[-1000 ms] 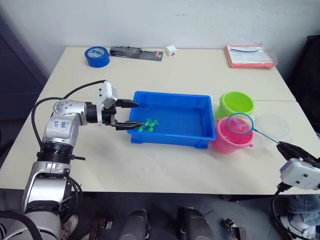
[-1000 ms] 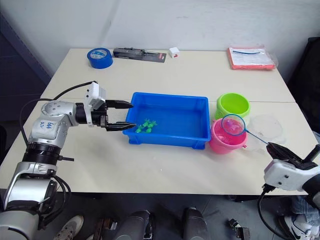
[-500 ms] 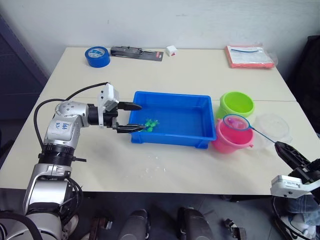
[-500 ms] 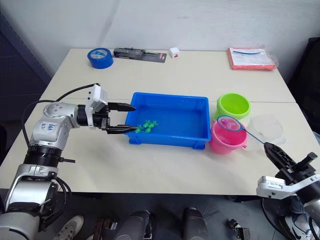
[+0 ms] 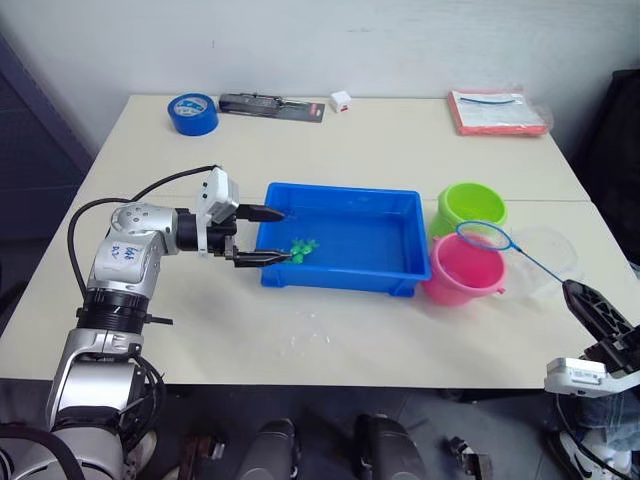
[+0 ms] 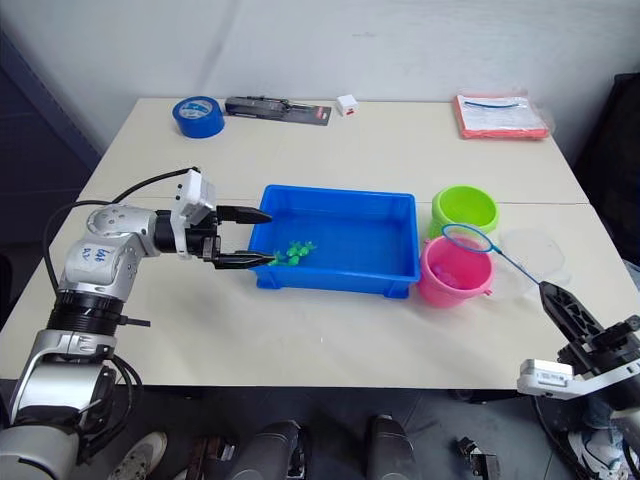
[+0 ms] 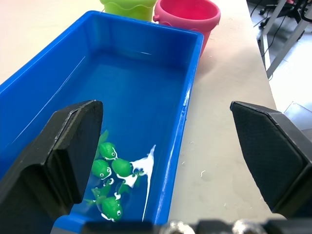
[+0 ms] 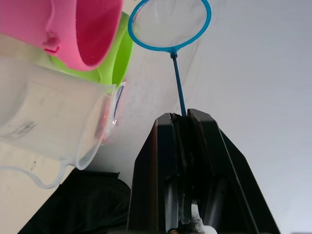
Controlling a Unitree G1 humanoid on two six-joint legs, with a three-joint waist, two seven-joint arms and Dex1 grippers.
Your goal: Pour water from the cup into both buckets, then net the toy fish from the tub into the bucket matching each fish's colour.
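The blue tub (image 5: 345, 190) sits mid-table with several green toy fish (image 5: 300, 247) bunched in its near left corner, seen close in the left wrist view as fish (image 7: 109, 165). My left gripper (image 5: 282, 235) is open, one finger above that corner and one outside the front wall. Right of the tub stand the pink bucket (image 5: 462, 272) and, behind it, the green bucket (image 5: 472, 207). The clear cup (image 5: 545, 255) stands further right. My right gripper (image 5: 590, 308) is shut on the net's thin handle. The net (image 5: 484, 236) hovers over the two buckets, and its mesh (image 8: 169, 24) looks empty.
At the table's back edge lie a blue tape roll (image 5: 194, 111), a black packaged tool (image 5: 272, 105), a small white box (image 5: 342, 100) and a pink packet (image 5: 498, 112). Water drops (image 5: 310, 335) spot the table in front of the tub. The right gripper is held above the table's front right corner.
The net ring has lifted off the pink bucket's mouth and shifted a little right and back. My right gripper has risen slightly. The left gripper has edged slightly toward the tub.
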